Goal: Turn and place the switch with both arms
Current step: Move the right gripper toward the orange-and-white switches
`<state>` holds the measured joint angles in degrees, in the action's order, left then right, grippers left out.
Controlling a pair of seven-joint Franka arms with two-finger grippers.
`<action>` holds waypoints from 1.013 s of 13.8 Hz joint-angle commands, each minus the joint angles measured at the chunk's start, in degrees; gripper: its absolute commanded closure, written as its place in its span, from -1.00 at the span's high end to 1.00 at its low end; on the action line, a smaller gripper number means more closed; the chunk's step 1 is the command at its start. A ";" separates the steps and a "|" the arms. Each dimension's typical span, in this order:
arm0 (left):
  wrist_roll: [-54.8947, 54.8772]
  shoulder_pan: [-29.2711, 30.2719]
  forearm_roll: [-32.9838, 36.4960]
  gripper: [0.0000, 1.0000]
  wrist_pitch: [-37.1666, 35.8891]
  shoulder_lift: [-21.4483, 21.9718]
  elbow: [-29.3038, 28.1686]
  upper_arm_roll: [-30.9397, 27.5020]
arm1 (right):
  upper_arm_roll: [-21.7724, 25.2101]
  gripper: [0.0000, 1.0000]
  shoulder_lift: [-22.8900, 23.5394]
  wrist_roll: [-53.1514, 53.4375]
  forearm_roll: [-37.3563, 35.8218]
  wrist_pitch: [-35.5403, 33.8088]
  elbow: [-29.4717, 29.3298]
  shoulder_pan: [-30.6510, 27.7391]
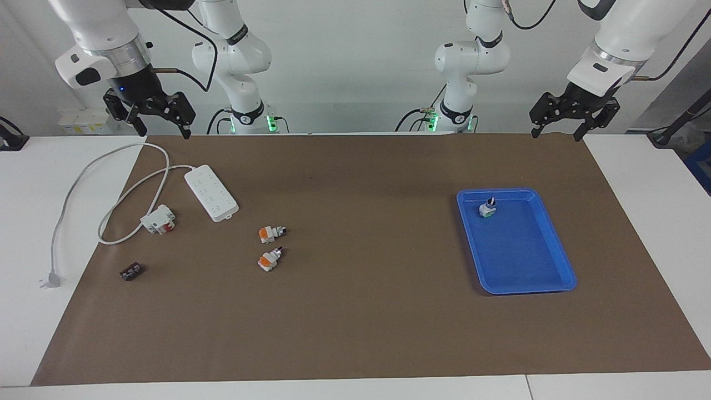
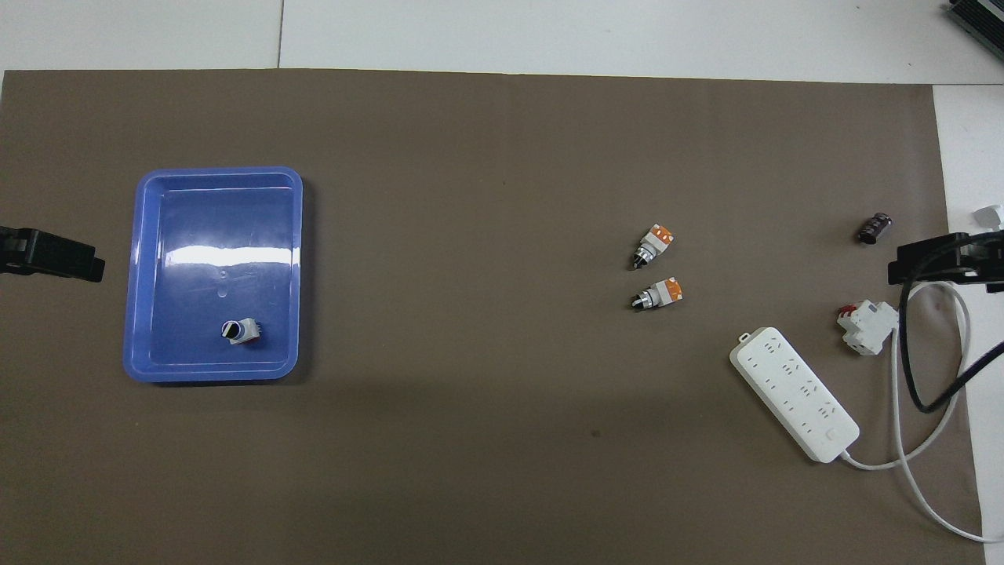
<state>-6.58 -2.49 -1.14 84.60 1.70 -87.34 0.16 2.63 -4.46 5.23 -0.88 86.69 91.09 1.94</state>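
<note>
Facing view shows 2 orange-and-white switches lying on their sides on the brown mat, well apart from both arms: one switch (image 1: 272,234) sits nearer the robots, the other switch (image 1: 270,259) just beside it and farther from them, each free of any claw. Toward the right arm's end lie a white power strip (image 1: 211,193), a white-and-red block (image 1: 158,219) and a small dark part (image 1: 131,271); toward the left arm's end a blue tray (image 1: 533,286) holds a green-based switch (image 1: 487,208). The right claw (image 1: 161,131) and left claw (image 1: 557,133) hang raised over the mat's two opposite ends, both open and empty.
</note>
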 commanded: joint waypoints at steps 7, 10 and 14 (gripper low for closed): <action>-0.01 0.20 1.06 1.00 0.04 1.64 -1.78 0.19 | -0.25 1.00 -3.00 0.48 0.36 2.41 5.30 -0.27; -0.01 0.20 1.06 1.00 0.04 1.64 -1.78 0.19 | -0.34 1.00 -5.12 2.58 0.36 9.18 10.69 -0.27; -0.01 0.20 1.06 1.00 0.04 1.64 -1.78 0.19 | -0.61 1.00 -4.16 15.47 0.36 16.13 13.76 0.87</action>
<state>-6.58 -2.49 -1.14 84.60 1.70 -87.34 0.16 2.44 -7.52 14.71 -0.83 99.39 101.56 2.30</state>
